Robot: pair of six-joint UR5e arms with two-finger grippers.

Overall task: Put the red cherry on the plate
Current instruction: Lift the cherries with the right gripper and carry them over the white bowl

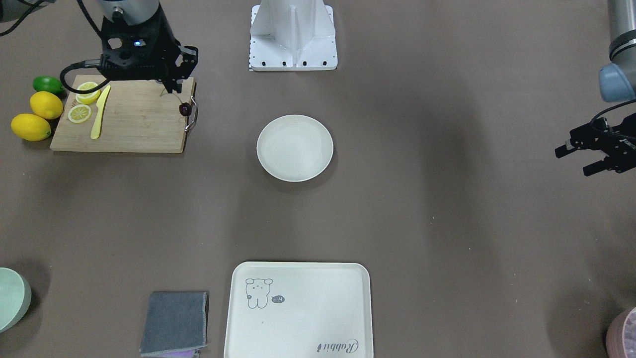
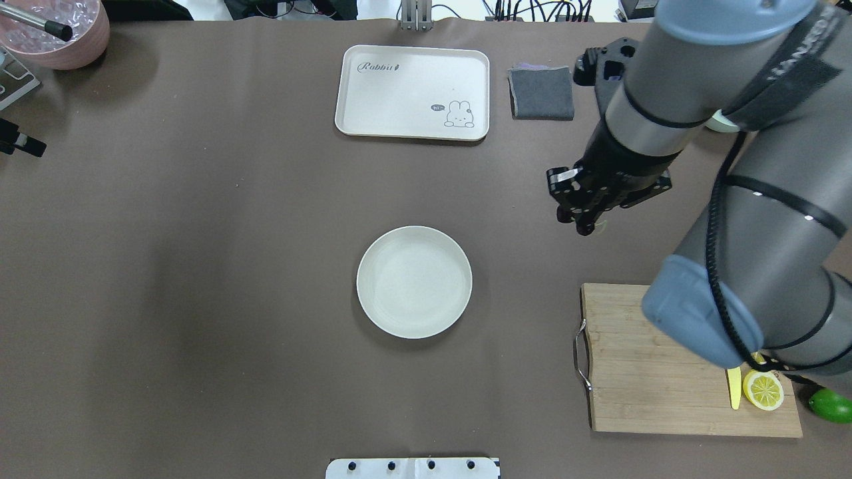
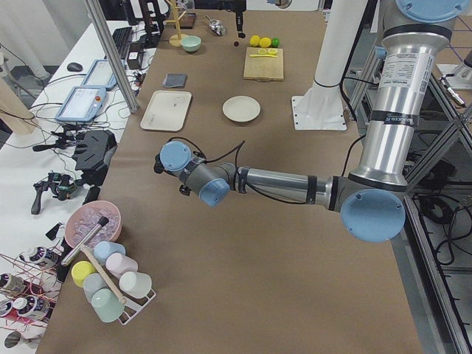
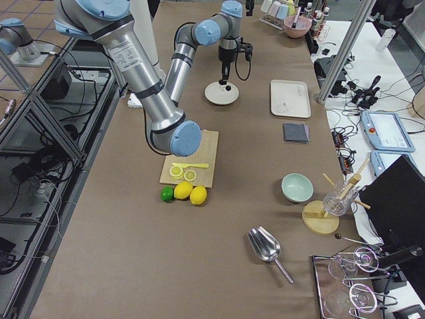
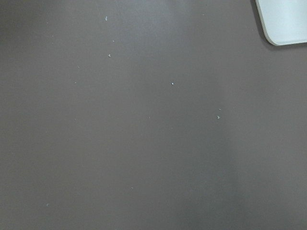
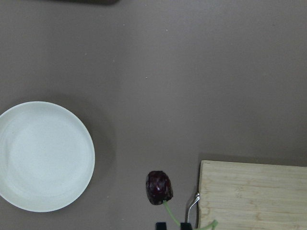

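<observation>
One red cherry (image 6: 159,187) | dangles fruit-down, stem upright | right end effector (image 2: 586,227) pinching stem | left end effector (image 1: 579,159) spread

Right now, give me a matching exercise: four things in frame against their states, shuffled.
Things:
1. red cherry
2. plate
3. yellow knife
4. left gripper

States:
A. open, holding nothing
B. lying on the cutting board
C. dangling by its stem from the right gripper
D. empty, mid-table

Pairs: 1-C, 2-D, 3-B, 4-A
</observation>
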